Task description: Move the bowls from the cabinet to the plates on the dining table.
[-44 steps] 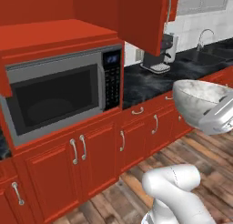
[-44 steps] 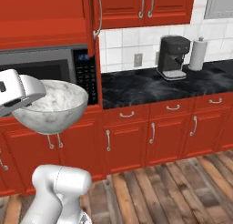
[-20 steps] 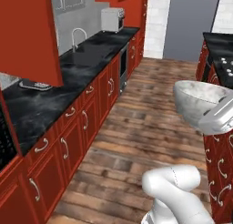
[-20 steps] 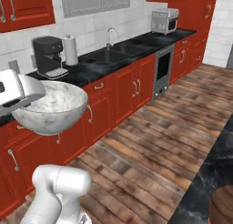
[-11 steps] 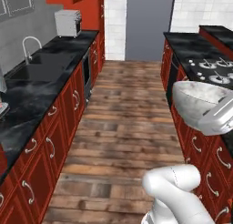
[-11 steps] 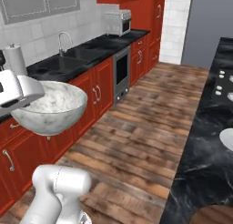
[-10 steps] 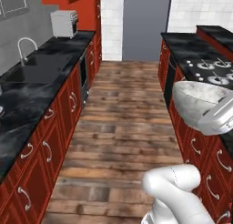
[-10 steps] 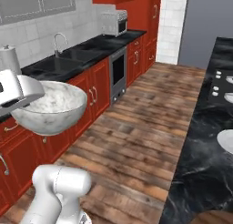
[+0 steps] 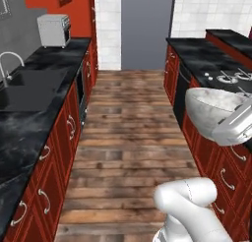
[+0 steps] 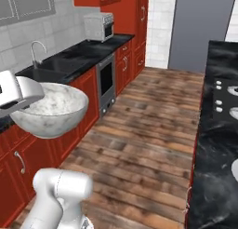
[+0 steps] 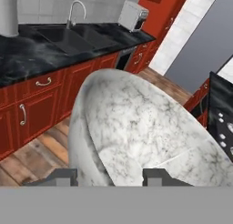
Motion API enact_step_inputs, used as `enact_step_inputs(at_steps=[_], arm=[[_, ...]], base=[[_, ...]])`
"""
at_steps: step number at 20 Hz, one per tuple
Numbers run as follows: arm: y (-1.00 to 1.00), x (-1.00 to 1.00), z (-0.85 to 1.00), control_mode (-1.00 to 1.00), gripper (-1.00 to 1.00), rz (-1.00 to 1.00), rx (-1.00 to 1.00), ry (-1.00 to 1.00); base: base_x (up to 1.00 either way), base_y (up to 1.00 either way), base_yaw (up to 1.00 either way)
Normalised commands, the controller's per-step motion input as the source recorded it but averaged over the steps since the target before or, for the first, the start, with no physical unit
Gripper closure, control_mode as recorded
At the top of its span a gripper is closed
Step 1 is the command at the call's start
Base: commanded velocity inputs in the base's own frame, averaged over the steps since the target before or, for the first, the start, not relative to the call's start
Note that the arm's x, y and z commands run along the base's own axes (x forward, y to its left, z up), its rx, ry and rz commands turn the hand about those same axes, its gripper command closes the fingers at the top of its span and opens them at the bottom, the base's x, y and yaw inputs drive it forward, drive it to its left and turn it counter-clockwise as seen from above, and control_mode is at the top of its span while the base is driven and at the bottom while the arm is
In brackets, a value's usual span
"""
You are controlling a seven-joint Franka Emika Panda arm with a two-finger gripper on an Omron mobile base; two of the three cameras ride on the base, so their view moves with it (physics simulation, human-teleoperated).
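The white grey-marbled bowl [image 9: 209,110] hangs in the air, tilted, with my gripper [image 9: 229,124] shut on its rim. From the other side the bowl [image 10: 52,109] sits just right of the gripper [image 10: 27,100]. Up close, the bowl [image 11: 141,127] spreads wide, and its rim runs down between the two fingertips of the gripper [image 11: 110,176]. A black marble top [image 10: 216,144] with a red edge runs along the right. Part of a white round thing [image 10: 234,170] lies on it; I cannot tell whether it is a plate. The cabinet is out of view.
A wooden floor aisle [image 9: 130,133] runs ahead between two rows of red base cabinets. On the left are a black counter with a sink [image 9: 22,81] and a toaster oven [image 9: 53,30]. Silver stove burners [image 9: 227,77] sit on the right counter. A grey doorway [image 9: 146,27] closes the far end.
The whole scene has swung as the base turns: the microwave and coffee machine have left the views, the aisle and right counter have come in. The bowl stays held the same way.
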Motion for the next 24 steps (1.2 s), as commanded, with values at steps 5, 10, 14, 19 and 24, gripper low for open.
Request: enact_step_inputs(at_steps=[5, 10, 14, 19, 24], arm=[[0.00, 0.00, 0.00, 1.00, 1.00, 0.00, 0.00, 0.00], [0.00, 0.00, 0.00, 1.00, 1.00, 0.00, 0.00, 0.00], [0.00, 0.00, 0.00, 1.00, 1.00, 0.00, 0.00, 0.00], [0.00, 0.00, 0.00, 1.00, 1.00, 0.00, 0.00, 0.00], [0.00, 0.00, 0.00, 1.00, 1.00, 0.00, 0.00, 0.00]], base=[[0.75, 0.37, -0.17], [0.85, 0.03, -0.28], [0.76, 0.00, -0.42], [0.54, 0.00, -0.52], [0.46, 0.00, -0.53]])
